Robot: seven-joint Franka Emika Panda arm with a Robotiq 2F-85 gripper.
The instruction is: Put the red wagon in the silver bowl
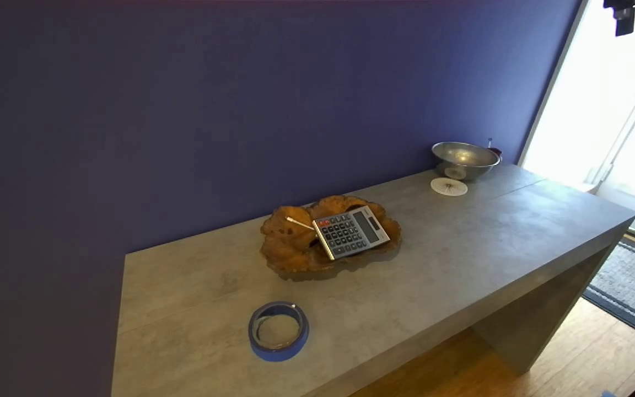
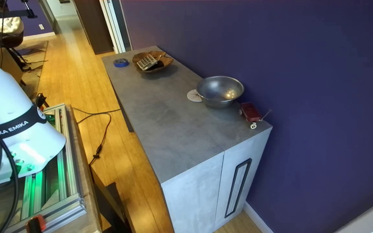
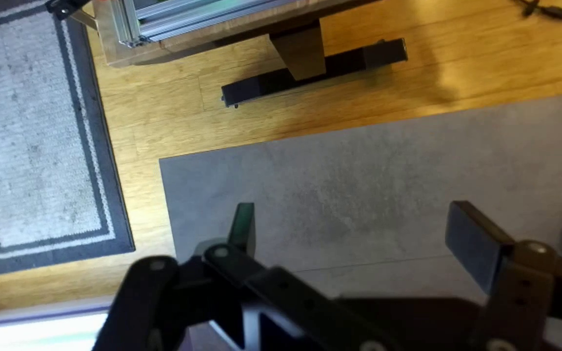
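Sitting mouth-up on the grey flat-topped counter (image 2: 173,123) in an exterior view, the shiny silver metal bowl (image 2: 220,91) is presumably awaiting its load; at its four o'clock, outside it, the dark-red toy wagon (image 2: 250,111) is standing. The wrist view's black flat-padded fingers (image 3: 473,248) are gaping wide, gripping nothing, probably for straddling the wagon.
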